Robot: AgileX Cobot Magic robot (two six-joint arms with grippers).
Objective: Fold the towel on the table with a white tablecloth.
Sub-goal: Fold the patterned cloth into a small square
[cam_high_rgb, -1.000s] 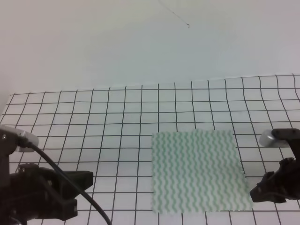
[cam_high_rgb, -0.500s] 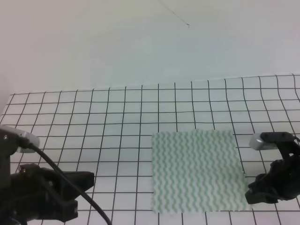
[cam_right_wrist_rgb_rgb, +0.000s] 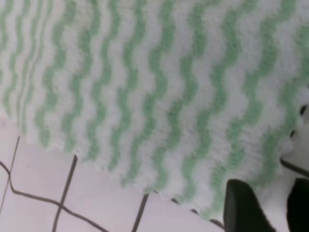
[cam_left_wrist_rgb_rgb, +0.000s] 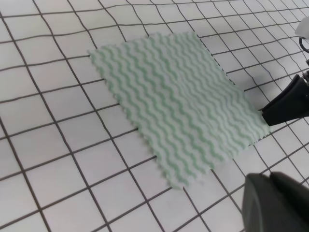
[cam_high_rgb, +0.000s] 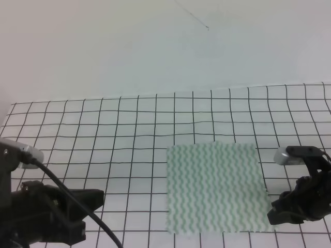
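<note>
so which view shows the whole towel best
The left wrist view: the towel lies flat with all four edges in frame, large and sharp. The exterior high view also shows it whole but smaller and softer, with the right claw at its near right corner. The right wrist view shows only a close patch.

My right gripper [cam_high_rgb: 273, 217] is low at the right side, its dark tip pointing left and down. In the left wrist view I see it [cam_left_wrist_rgb_rgb: 270, 112] as a black wedge coming in from the right. In its own camera I see two dark fingertips [cam_right_wrist_rgb_rgb: 241, 205] close together at the bottom right, with a small gap between them. I cannot tell if they pinch anything. My left arm sits low at the bottom left, with a black cable looping past it. Its gripper [cam_high_rgb: 95, 197] points right. Its jaws are hard to make out.
</note>
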